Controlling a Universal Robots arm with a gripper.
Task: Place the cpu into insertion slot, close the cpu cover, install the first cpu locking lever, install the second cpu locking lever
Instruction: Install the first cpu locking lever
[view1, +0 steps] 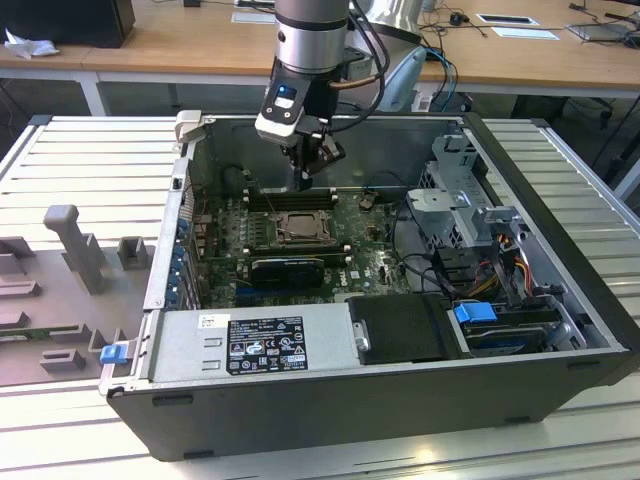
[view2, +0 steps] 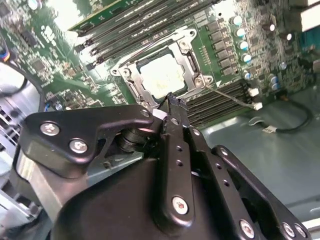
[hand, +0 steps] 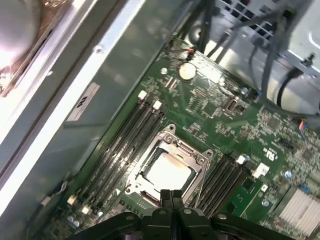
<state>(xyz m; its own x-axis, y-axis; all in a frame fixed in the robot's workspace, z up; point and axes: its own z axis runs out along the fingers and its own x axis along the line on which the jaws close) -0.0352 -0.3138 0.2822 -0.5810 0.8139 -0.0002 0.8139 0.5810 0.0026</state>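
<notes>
1. Tool hangs inside the open computer case, which sits on the ribbed metal worktop.
2. Tool state: in the first wrist view its 2 fingers lie pressed together, with nothing pinched between them. The second wrist view shows the tool as 1 narrow closed tip.
3. The cpu lies flat in the insertion slot, directly under and just ahead of the tool tips. Its pale metal face is up (strong glare on it in the second wrist view).
4. The cpu cover is down flat around the chip, and the chip face shows through its square window.
5. A thin wire lever runs from 1 corner of the slot out across the black memory slots, to one side of the tool. It is not latched.
6. In the exterior view the tool tips sit above the slot and look clear of it.
7. The green circuit board carries memory slots on 2 sides of the slot, flanking the tool.
</notes>
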